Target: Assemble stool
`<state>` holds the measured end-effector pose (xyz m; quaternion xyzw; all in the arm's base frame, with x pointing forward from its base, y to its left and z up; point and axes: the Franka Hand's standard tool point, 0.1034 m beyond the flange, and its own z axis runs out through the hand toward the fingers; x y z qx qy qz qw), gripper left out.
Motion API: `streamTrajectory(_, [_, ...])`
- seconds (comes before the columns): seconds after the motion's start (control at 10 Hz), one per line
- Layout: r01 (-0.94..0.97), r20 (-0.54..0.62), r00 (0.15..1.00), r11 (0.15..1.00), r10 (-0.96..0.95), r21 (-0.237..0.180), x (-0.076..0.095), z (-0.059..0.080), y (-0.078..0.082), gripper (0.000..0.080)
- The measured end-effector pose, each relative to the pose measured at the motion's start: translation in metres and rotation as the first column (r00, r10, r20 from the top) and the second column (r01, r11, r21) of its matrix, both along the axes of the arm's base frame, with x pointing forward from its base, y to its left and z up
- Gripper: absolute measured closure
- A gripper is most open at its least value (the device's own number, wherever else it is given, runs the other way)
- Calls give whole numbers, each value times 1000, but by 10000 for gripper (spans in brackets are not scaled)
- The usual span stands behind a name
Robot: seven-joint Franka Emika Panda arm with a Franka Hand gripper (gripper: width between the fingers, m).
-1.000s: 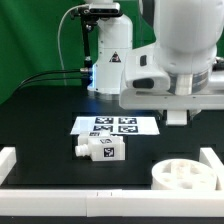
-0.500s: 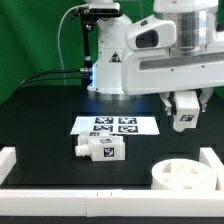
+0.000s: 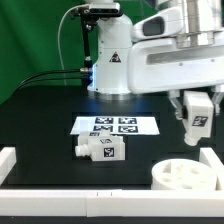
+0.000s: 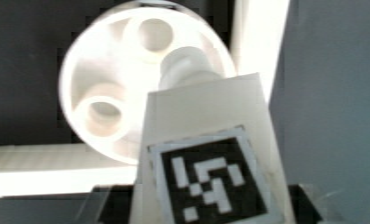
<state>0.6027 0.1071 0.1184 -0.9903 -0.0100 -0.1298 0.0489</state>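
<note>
Exterior view: tool point(image 3: 198, 106) clamped on held leg point(image 3: 196, 124), slightly tilted, in air above seat point(image 3: 185, 175), which lies on surface point(image 3: 40, 120) near, at exterior view's right. Risk: tilted leg end misses seat hole, jams on rim or shoves seat; leg may slip in grip. 2nd leg point(image 3: 100, 150) lies at centre, well apart; marker board point(image 3: 115, 126) just beyond it; right rail point(image 3: 212, 160) just beside seat, crowding approach.
Wrist view: held leg point(image 4: 203, 160) with tag fills foreground, seat point(image 4: 137, 80) holes show beyond, nothing between; finger tips seen at both sides of leg, at bottom.
</note>
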Motion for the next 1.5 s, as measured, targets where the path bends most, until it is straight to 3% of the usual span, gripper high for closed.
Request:
streamTrajectory(0.2, [15,176,984,1000,-14,-5,5,2,-4,484])
streamTrajectory(0.3, [-26,159,987,999,30,-29,2,-5,-11,484])
streamTrajectory(0.4, [-26,124,992,999,28,-23,17,-3,-35,484])
streamTrajectory(0.5, [1,119,993,1000,-2,10,29,6,-42,484])
streamTrajectory(0.8, [-4,124,992,1000,2,13,27,4,-39,484])
streamTrajectory(0.9, [-20,121,992,1000,19,7,28,2,-43,484])
streamTrajectory(1.0, [-28,110,994,1000,27,8,30,-4,-58,484])
streamTrajectory(1.2, [-39,91,995,998,35,44,33,-6,-83,484])
streamTrajectory(1.5, [-37,98,995,997,31,63,32,-5,-81,484])
